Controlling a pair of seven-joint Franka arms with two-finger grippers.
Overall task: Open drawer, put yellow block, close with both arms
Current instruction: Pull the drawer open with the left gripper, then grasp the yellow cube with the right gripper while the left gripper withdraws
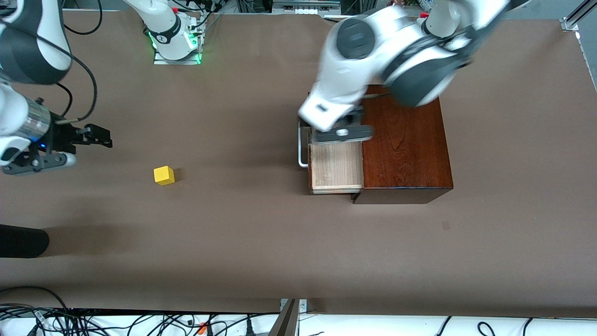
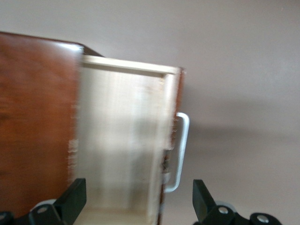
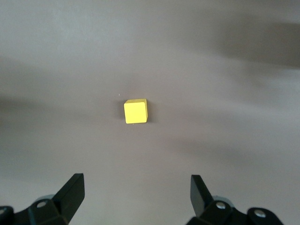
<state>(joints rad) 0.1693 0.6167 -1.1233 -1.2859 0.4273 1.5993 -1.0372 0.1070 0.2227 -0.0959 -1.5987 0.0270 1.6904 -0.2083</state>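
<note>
The drawer (image 1: 336, 168) stands pulled out of the dark mahogany box (image 1: 406, 144); its pale wood tray is empty and its white bar handle (image 1: 302, 149) faces the right arm's end. My left gripper (image 1: 343, 133) hangs open and empty over the drawer. In the left wrist view the tray (image 2: 122, 140) and handle (image 2: 183, 150) lie below my open left gripper (image 2: 139, 194). The yellow block (image 1: 163, 175) sits on the table toward the right arm's end. My right gripper (image 1: 100, 135) is open and empty above the table beside it. In the right wrist view the block (image 3: 135, 111) lies ahead of my open right gripper (image 3: 137, 187).
The brown table (image 1: 261, 233) spreads between block and box. A black rounded object (image 1: 23, 241) lies at the table's edge at the right arm's end. The right arm's base (image 1: 175, 37) shows green lights. Cables (image 1: 140, 324) run along the table's near edge.
</note>
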